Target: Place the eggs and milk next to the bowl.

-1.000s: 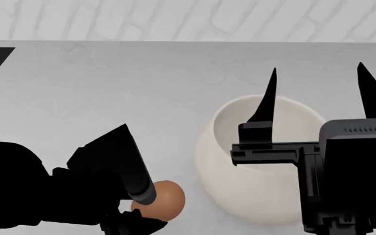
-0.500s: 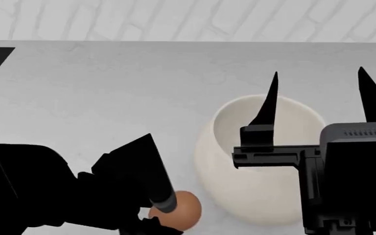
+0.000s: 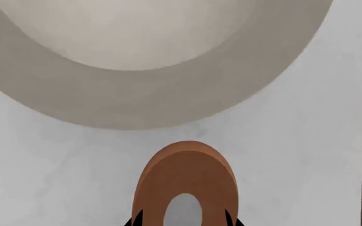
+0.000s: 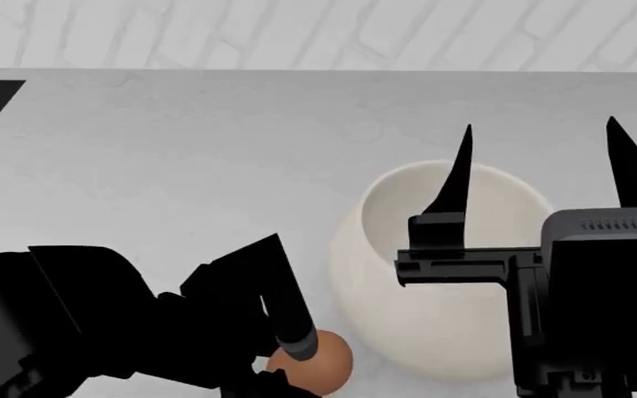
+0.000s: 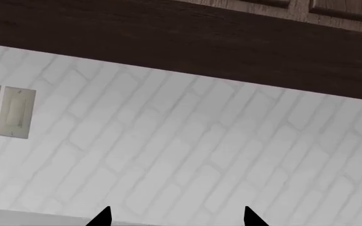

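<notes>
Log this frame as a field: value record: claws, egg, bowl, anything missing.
left claw: shut on the brown egg, low over the counter
brown egg position: beside the bowl, on its left in the head view; a strip of counter shows between them in the left wrist view
right claw: open, empty, raised in front of the bowl, fingers pointing forward
bowl: upright, nothing visible inside
tan egg: not in view
milk: not in view
right wrist view: tiled wall, dark cabinet, wall plates
</notes>
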Robot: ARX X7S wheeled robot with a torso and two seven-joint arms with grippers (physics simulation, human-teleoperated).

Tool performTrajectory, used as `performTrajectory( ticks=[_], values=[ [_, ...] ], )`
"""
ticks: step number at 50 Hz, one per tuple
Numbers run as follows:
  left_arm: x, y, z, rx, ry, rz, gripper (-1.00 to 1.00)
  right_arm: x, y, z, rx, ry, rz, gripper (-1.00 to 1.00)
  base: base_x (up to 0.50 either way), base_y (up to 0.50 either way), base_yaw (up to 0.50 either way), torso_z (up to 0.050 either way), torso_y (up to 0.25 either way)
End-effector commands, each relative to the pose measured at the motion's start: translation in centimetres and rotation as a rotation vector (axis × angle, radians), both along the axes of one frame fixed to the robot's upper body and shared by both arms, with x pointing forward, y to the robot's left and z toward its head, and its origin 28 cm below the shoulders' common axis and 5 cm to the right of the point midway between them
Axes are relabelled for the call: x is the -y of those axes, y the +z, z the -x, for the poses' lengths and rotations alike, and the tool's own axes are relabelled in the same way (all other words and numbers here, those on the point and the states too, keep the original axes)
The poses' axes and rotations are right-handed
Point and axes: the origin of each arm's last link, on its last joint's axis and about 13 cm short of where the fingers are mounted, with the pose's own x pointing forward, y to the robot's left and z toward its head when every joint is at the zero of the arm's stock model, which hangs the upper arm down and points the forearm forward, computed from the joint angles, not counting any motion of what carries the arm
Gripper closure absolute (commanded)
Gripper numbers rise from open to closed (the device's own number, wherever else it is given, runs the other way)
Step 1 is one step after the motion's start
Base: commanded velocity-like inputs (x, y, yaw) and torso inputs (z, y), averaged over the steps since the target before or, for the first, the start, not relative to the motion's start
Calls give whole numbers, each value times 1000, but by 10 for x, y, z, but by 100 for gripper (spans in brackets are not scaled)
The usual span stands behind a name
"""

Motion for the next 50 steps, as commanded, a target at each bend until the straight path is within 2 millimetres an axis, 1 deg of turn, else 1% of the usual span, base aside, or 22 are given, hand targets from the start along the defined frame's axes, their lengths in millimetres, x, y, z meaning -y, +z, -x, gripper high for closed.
performTrajectory(
  ticks=[1,7,14,15,33,41,50],
  values=[
    [5,-12,-3,-24,-1,-18,100,0,0,-1,-3,-2,1,-100,11,0,0,0,0],
    [8,-16,-7,-30,-5,-24,100,0,1,-1,-4,-3,4,-100,0,-1,-2,0,0],
    [7,-18,-4,-55,-23,-23,100,0,-1,-3,-10,-4,5,-100,0,-2,-3,0,0],
    [6,-18,0,-94,-38,-21,-100,-1,-2,-2,-11,-2,5,-100,0,0,-3,0,0],
    [5,-12,1,-65,-24,-30,-100,0,0,0,-9,-3,4,-100,0,0,0,0,0],
    [0,5,10,-46,-30,0,-100,-1,-1,1,-5,-3,0,-100,-1,0,0,0,0],
    [-8,16,10,-20,-5,16,-100,-2,1,1,-2,0,4,-100,0,0,0,0,0]
  ],
)
